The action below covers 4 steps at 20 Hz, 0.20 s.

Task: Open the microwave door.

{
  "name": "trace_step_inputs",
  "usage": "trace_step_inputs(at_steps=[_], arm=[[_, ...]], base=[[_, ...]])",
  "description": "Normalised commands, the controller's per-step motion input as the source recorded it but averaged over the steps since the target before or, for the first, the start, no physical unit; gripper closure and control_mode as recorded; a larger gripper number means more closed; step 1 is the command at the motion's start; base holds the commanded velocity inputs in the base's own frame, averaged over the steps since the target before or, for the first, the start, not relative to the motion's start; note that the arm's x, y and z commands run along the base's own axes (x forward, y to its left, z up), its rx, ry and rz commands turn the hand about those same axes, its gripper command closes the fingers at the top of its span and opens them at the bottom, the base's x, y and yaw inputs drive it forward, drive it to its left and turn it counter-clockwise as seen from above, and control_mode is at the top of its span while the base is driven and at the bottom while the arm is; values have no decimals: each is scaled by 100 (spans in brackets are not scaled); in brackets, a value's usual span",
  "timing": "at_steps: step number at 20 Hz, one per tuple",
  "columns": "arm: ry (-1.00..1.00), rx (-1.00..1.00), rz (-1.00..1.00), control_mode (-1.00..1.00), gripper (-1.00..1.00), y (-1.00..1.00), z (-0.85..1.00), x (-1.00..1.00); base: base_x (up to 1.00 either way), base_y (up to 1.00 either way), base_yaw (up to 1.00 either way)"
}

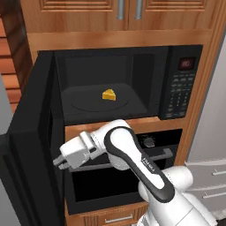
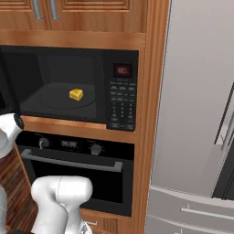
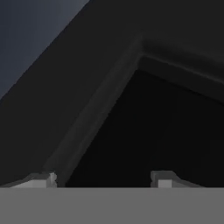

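Note:
The microwave door point(image 1: 31, 145) stands swung wide to the left, its inner face turned toward the arm. The microwave point(image 1: 176, 84) shows its open cavity with a yellow cheese wedge point(image 1: 109, 94) on the round turntable, and the keypad and red display sit on its right side. My gripper point(image 1: 58, 164) hangs low beside the door's inner face, below the cavity. In the hand view the gripper point(image 3: 103, 180) is open with nothing between its tips, facing the door's dark panel point(image 3: 87, 87) close up. The right base view also shows the microwave point(image 2: 121, 96) and the cheese wedge point(image 2: 76, 94).
A black oven point(image 2: 73, 169) with knobs and a silver bar handle sits under the microwave, right behind my forearm. Wooden cabinets point(image 1: 128, 9) hang above. A grey fridge point(image 2: 201, 114) fills the right side.

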Motion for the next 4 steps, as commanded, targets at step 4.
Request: trace_step_inputs(at_steps=[4], arm=[[0,0,1,-100,-100,11,0,0]], base=[[0,0,0]])
